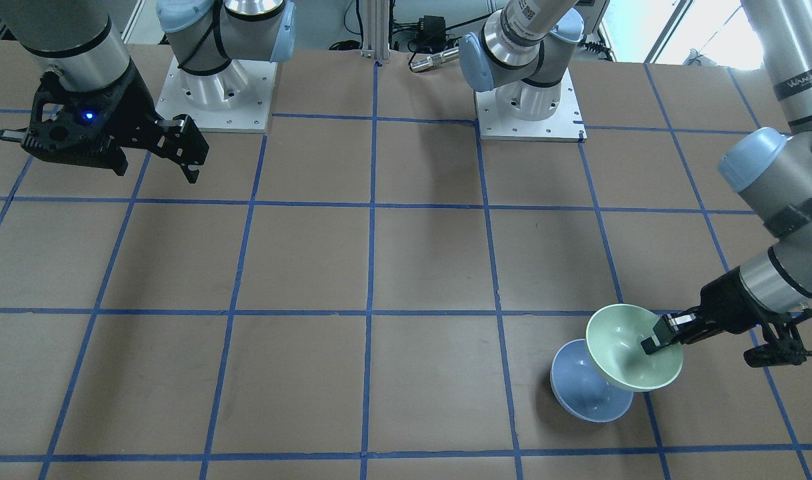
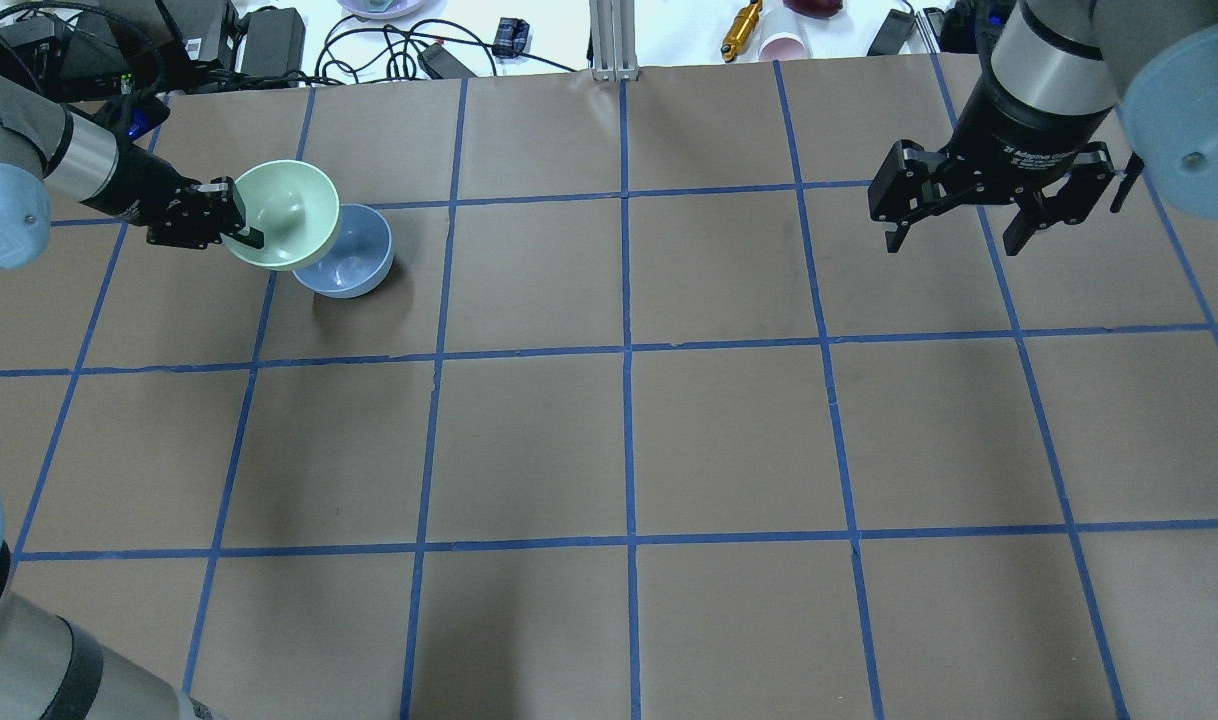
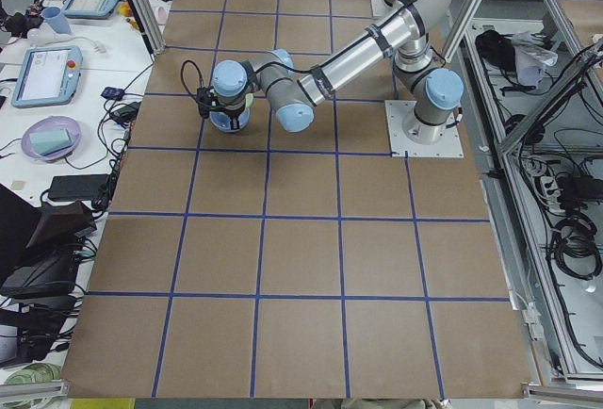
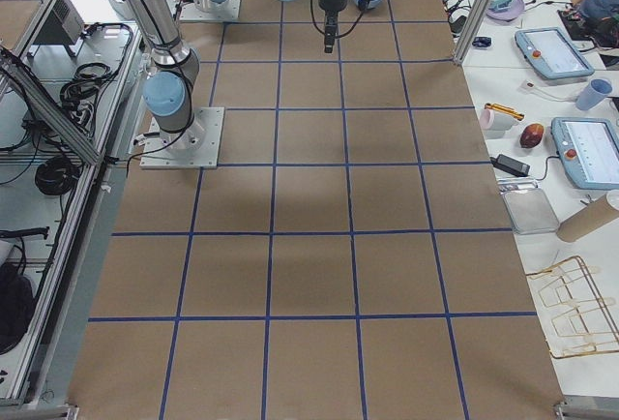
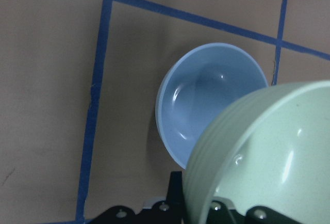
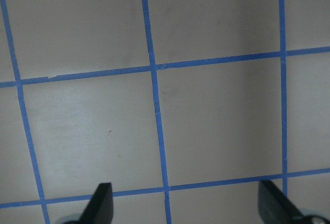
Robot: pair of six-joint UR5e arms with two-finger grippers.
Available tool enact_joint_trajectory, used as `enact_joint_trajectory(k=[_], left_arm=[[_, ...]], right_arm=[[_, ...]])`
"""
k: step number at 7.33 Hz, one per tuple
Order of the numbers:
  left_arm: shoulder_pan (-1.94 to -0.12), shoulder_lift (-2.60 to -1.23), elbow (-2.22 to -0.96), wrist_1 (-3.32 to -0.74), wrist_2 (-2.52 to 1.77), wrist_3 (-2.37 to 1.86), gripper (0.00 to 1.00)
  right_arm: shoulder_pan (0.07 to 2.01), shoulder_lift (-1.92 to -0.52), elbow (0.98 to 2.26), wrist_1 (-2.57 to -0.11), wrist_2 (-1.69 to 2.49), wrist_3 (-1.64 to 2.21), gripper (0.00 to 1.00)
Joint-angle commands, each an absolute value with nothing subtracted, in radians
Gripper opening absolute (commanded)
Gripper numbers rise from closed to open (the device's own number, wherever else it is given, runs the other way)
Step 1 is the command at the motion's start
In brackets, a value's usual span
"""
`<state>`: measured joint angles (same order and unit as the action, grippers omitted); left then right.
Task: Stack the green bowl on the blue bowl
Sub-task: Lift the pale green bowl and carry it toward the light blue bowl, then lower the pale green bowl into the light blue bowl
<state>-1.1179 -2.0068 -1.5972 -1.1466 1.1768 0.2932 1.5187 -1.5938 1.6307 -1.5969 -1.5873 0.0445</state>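
My left gripper is shut on the rim of the green bowl and holds it tilted in the air, partly over the blue bowl. The blue bowl stands upright on the table at the far left. In the front-facing view the green bowl overlaps the blue bowl, with the left gripper on its rim. The left wrist view shows the green bowl close up and the blue bowl below it. My right gripper is open and empty, high above the table's far right.
Brown table with a blue tape grid. Cables, chargers and small items lie beyond the far edge. The right wrist view shows only bare table between the open fingers.
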Motion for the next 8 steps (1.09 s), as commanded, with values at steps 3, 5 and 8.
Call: enact_joint_trajectory(k=[3,5,8], left_arm=[[-1.146,-2.065,-1.571,-1.143,1.181,0.291,0.02],[-1.146,-2.085,-1.562,-1.143,1.18,0.285,0.02],[-1.147,-2.095,-1.56,-1.143,1.181,0.29,0.07]], right_arm=[[1.519,-1.594,1.631,-1.597,-1.586,0.044,1.0],[1.519,-1.594,1.631,-1.597,-1.588,0.044,1.0],[1.519,-1.594,1.631,-1.597,-1.588,0.044,1.0]])
